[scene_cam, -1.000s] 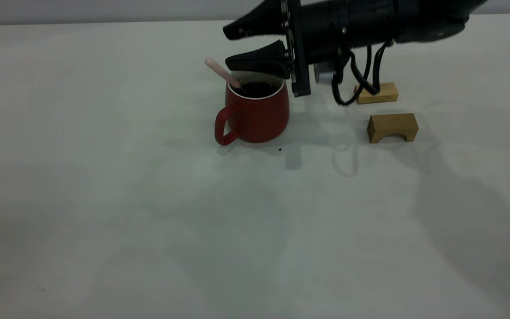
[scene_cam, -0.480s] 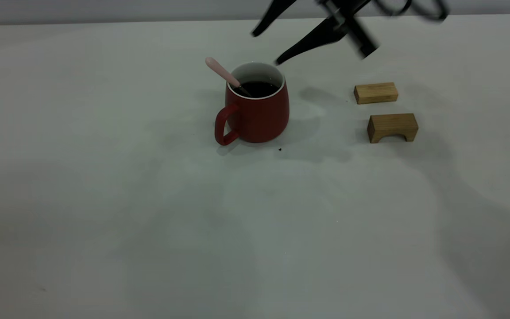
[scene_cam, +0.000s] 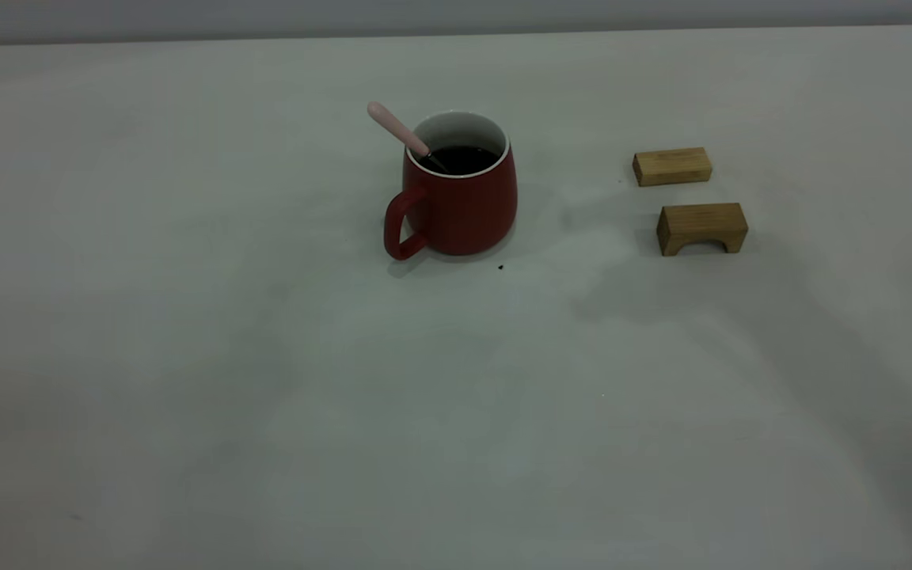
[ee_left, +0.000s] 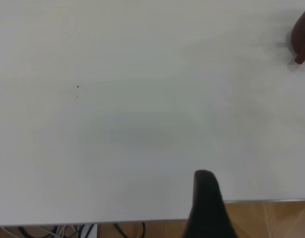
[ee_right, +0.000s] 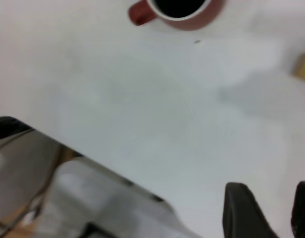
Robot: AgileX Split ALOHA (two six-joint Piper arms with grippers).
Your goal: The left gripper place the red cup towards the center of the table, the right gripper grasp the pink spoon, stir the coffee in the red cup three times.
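A: Where is the red cup [scene_cam: 456,194] just now?

B: Upright on the table [scene_cam: 266,396], a little behind the middle in the exterior view, handle toward the left arm's side. The coffee [scene_cam: 462,158] sits dark inside, and the pink spoon [scene_cam: 402,133] leans on the rim above the handle, its bowl sunk in the liquid.

A: Anything crowding it?

B: Two wooden blocks [scene_cam: 672,166] lie well apart from it on the right arm's side, one flat, the other [scene_cam: 701,227] arched. A tiny dark speck [scene_cam: 500,267] lies just in front of the cup. Everywhere else the surface runs bare to its edges.

A: And the arms?

B: Neither shows in the exterior view. The right gripper [ee_right: 271,210] hangs near the table's edge, far from the cup, its two fingers spread with a gap between them, gripping nothing. Of the left gripper [ee_left: 208,206] only one finger shows, over the table's edge, so whether that claw is spread or pressed together I cannot tell
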